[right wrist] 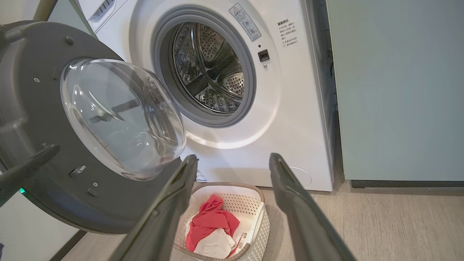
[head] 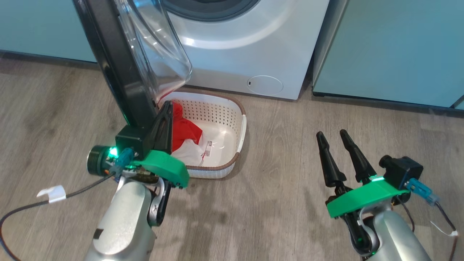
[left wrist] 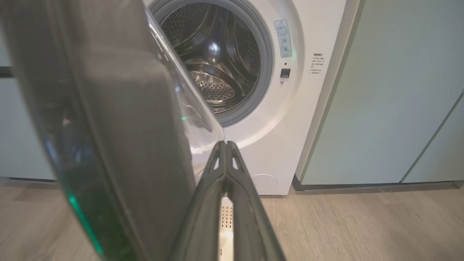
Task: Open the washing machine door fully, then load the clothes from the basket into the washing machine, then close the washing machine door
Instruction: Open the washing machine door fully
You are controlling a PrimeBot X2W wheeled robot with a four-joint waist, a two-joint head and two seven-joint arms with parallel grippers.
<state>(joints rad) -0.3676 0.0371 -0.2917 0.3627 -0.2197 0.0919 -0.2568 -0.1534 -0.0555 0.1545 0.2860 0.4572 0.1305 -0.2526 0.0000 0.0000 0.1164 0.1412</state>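
Floorboards of grey-brown wood run across the bottom of the head view, and both arms rise from that edge. At lower right the right gripper hangs over bare floor, its two dark fingers spread apart with nothing between them. In its own wrist view the basket shows through that gap, farther off.

At lower left the left gripper has its fingers pressed together into one dark wedge, pinching nothing. Its tip lies over the basket's far left corner, just beside the bottom of the door; whether it touches the door cannot be told. A black cable with a white tape tab trails from that wrist toward the lower left corner.

The basket sits on the floor at the centre of the head view, in front of the washing machine and partly under the door's glass bowl. The clothes lie in its left part, red cloth bunched over a white piece. A white sticker lies on the basket bottom just to their right.

The door stands swung out, its black rim running from the top left of the head view down to the left gripper, with the clear bowl bulging to the right. Behind it the washing machine takes the top centre, a round hatch low on its front. Both wrist views show its steel drum through the open mouth. Pale teal cabinets stand at either side.
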